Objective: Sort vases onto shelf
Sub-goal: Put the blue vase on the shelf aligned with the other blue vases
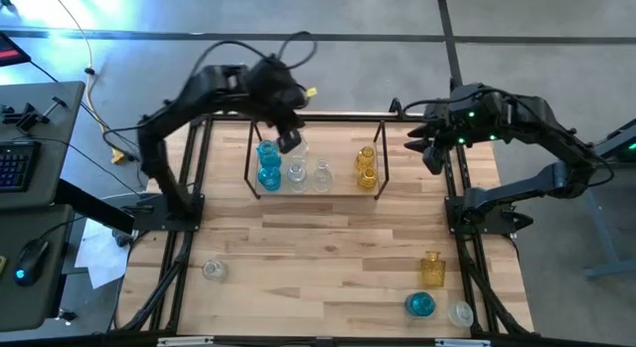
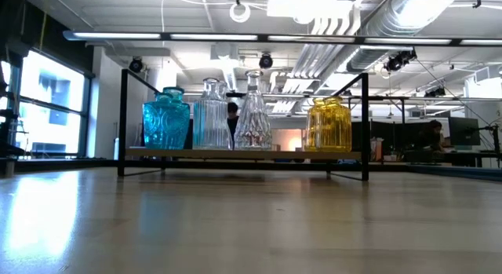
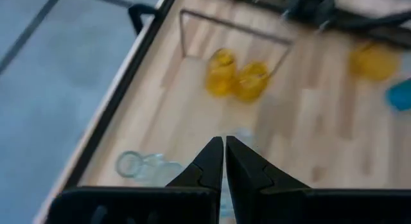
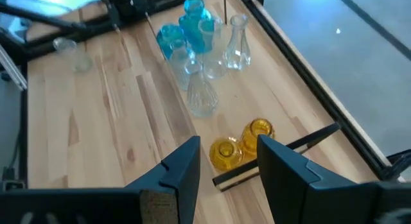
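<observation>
Glass vases: blue, clear and amber ones stood on shelf (image 1: pixel 316 193) | left: clear vase (image 1: pixel 214 270), amber vase (image 1: pixel 431 268), blue vase (image 1: pixel 420 304), second clear vase (image 1: pixel 460 313) on surface (image 1: pixel 318 248) | left claw (image 1: pixel 288 140) above shelf, pressed together, empty | right claw (image 1: pixel 425 148) spread, at surface's right edge | judged over halfway
</observation>
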